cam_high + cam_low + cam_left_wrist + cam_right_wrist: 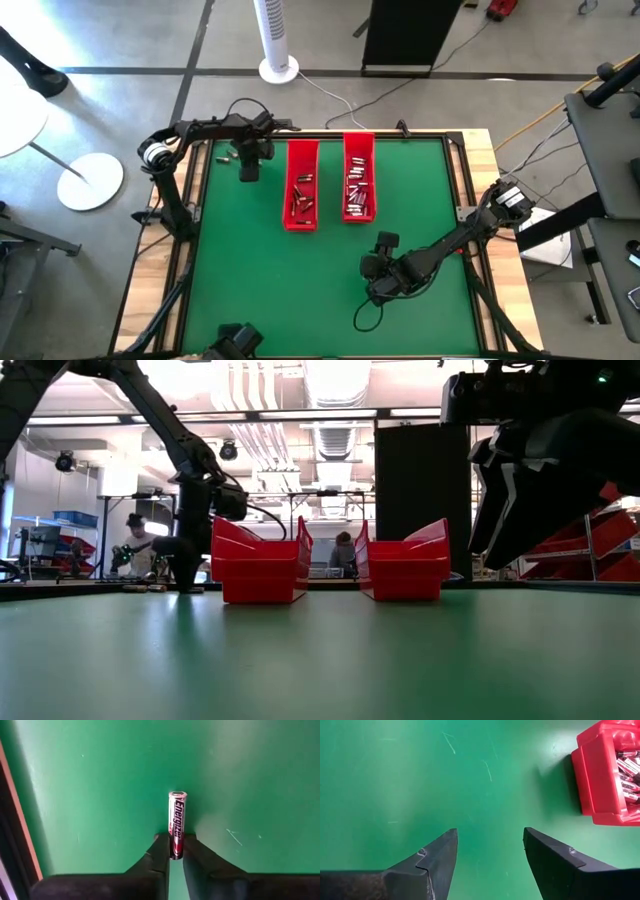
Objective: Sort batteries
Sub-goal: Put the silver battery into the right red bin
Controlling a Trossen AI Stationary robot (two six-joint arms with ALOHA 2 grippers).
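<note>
A single battery [177,822] with a black, silver and red label lies flat on the green mat near the table's far left corner. My left gripper [174,842] [248,168] stands over it, pointing down and shut on it. Another loose battery [222,158] lies just left of that gripper. Two long red trays stand at the far middle. The left tray [301,185] holds darker batteries and the right tray [359,178] holds silvery ones. My right gripper [490,850] [378,280] hangs open over bare mat near the right front. My left gripper pinches one end of the battery [176,851] between its two fingers [160,850]. The fingers come from above, pointing down, and lie across the battery. The rest of the battery sticks out past the fingertips, along the mat.
The red trays stand side by side to the right of my left gripper, a narrow gap between them. The mat's dark frame [15,820] runs close beside the held battery. Wide bare mat [270,290] lies toward the near edge. A cable [365,318] trails below my right arm.
</note>
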